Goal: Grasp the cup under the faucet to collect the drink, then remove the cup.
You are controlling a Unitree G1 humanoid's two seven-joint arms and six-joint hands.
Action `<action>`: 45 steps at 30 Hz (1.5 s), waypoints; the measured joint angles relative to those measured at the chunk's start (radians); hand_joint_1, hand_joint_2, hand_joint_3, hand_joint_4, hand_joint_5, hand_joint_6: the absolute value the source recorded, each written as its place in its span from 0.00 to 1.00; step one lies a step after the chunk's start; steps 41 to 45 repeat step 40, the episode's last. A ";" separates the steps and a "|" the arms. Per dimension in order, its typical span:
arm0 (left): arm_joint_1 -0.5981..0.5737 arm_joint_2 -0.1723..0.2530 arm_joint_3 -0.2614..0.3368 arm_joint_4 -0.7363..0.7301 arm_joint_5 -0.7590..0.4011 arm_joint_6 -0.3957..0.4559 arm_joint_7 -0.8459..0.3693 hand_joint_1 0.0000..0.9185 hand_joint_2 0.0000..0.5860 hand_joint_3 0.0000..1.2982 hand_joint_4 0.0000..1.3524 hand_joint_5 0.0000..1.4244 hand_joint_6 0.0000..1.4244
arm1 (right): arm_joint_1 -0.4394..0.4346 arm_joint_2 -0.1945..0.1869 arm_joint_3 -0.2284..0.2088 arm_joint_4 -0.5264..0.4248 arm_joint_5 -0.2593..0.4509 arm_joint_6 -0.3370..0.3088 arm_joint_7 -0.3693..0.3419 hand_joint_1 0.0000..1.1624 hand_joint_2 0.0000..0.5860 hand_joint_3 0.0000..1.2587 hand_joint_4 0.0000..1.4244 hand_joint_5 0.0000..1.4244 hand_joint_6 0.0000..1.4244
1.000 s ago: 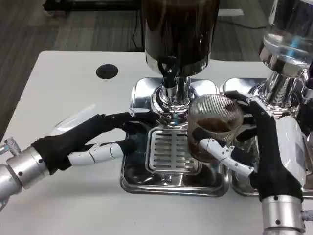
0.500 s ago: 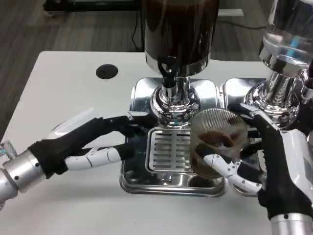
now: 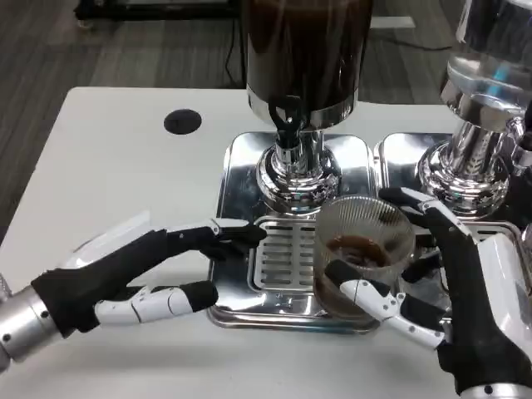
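Observation:
A clear ribbed cup (image 3: 362, 253) with brown drink in its bottom is gripped by my right hand (image 3: 461, 303), thumb across its near side, fingers behind it. It hangs tilted over the front right corner of the steel drip tray (image 3: 237, 170), forward and right of the black faucet (image 3: 288, 123) on the dark drink dispenser (image 3: 306, 54). My left hand (image 3: 137, 270) lies open at the tray's left front, fingers stretched toward the slotted grate (image 3: 287, 258), holding nothing.
A second dispenser with a clear tank (image 3: 486, 75) stands on its own steel tray (image 3: 399, 150) at the right, close behind my right hand. A black round hole (image 3: 182, 121) marks the white table (image 3: 108, 174) at the back left.
My right hand has drawn the cup slightly toward me. My left hand has pulled back from the tray toward the table's front left.

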 measured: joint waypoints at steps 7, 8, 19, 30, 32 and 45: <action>0.027 0.015 0.003 -0.027 -0.011 0.014 -0.004 0.00 0.20 0.16 0.16 0.19 0.23 | 0.022 -0.001 -0.001 -0.033 0.001 -0.003 0.006 0.59 0.39 0.35 0.36 0.47 0.54; 0.029 0.015 0.003 -0.030 -0.011 0.015 -0.004 0.00 0.20 0.16 0.16 0.19 0.23 | 0.024 -0.001 0.000 -0.034 0.001 -0.005 0.006 0.59 0.39 0.35 0.36 0.47 0.54; 0.040 0.017 0.011 -0.040 -0.015 0.023 -0.004 0.00 0.20 0.16 0.16 0.19 0.23 | 0.054 0.000 0.002 -0.059 0.000 -0.011 0.016 0.60 0.39 0.36 0.36 0.47 0.54; 0.053 0.018 0.029 -0.040 0.022 -0.011 0.017 0.00 0.20 0.16 0.16 0.19 0.19 | 0.058 0.000 0.000 -0.060 0.000 -0.020 0.019 0.60 0.40 0.37 0.36 0.47 0.54; 0.053 0.018 0.029 -0.040 0.030 -0.013 0.019 0.00 0.20 0.16 0.16 0.19 0.19 | 0.058 0.000 0.000 -0.060 0.000 -0.020 0.019 0.61 0.40 0.37 0.36 0.47 0.54; 0.051 0.018 0.029 -0.040 0.035 -0.015 0.026 0.00 0.20 0.16 0.16 0.18 0.17 | 0.058 0.000 -0.004 -0.060 0.001 -0.023 0.019 0.60 0.42 0.37 0.36 0.47 0.54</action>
